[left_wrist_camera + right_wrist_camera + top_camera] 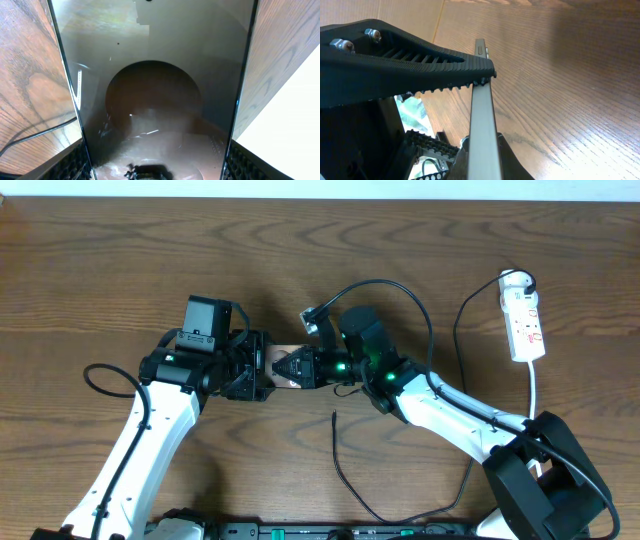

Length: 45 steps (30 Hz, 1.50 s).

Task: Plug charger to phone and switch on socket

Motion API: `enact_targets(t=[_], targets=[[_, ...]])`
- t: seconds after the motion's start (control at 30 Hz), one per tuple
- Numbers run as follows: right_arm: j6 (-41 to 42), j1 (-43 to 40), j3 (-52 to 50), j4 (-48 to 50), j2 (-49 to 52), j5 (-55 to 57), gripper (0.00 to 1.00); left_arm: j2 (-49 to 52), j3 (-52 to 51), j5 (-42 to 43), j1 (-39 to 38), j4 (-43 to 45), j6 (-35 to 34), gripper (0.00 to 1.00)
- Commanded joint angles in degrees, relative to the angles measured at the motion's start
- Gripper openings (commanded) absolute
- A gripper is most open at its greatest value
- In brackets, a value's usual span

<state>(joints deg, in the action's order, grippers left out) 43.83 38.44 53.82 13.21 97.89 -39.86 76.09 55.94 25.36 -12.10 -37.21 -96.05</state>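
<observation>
The phone has a glossy brownish back and is held above the table's middle in my right gripper. My left gripper is letting go of its two long edges, and its back fills the left wrist view. My right gripper is shut on its faces; the right wrist view shows its silver edge between the ribbed fingers. The charger's plug tip lies free on the table just in front of the phone, and its thin black cable runs towards the front edge. The white socket lies at the far right.
A black plug sits in the socket's far end, and a white cord runs from its near end past the right arm's base. A thicker black robot cable arcs over the right wrist. Bare wooden table lies behind the arms.
</observation>
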Motion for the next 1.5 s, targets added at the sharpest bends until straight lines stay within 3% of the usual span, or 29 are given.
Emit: enact_targets(t=[0.0, 0.33, 0.5, 0.67, 0.8, 0.93, 1.1, 1.3, 1.47], targets=[[-0.63, 0.50, 0.59, 1.22, -0.04, -2.97, 0.01, -0.87, 0.04, 2.45, -0.57, 0.17, 0.11, 0.84], [-0.63, -0.92, 0.61, 1.20, -0.04, -2.97, 0.01, -1.84, 0.07, 8.96, 2.69, 0.22, 4.28, 0.88], [-0.63, -2.21, 0.59, 1.11, -0.04, -2.93, 0.01, -4.61, 0.07, 12.66, 7.50, 0.37, 10.25, 0.88], [0.98, -4.33, 0.59, 1.09, -0.04, -2.91, 0.01, -7.82, 0.07, 17.38, 12.52, 1.77, 20.90, 0.88], [7.32, -6.62, 0.61, 1.11, -0.04, -2.51, 0.01, -9.64, 0.07, 17.75, 15.76, 2.19, 31.10, 0.88], [17.09, -8.96, 0.61, 1.11, -0.04, -1.42, 0.01, -9.81, 0.04, 17.92, 17.42, 2.25, 35.06, 0.88], [35.10, -11.39, 0.59, 1.18, -0.04, 1.46, 0.01, -8.98, -0.09, 18.43, 17.70, 5.57, 39.34, 0.89], [50.75, -12.52, 0.59, 1.66, -0.04, 2.25, 0.01, -6.97, -1.60, 22.08, 17.70, 12.90, 38.75, 0.89], [54.90, -12.41, 0.59, 7.34, -0.04, 2.47, 0.01, -4.79, -4.52, 22.05, 17.70, 19.50, 33.22, 0.89]])
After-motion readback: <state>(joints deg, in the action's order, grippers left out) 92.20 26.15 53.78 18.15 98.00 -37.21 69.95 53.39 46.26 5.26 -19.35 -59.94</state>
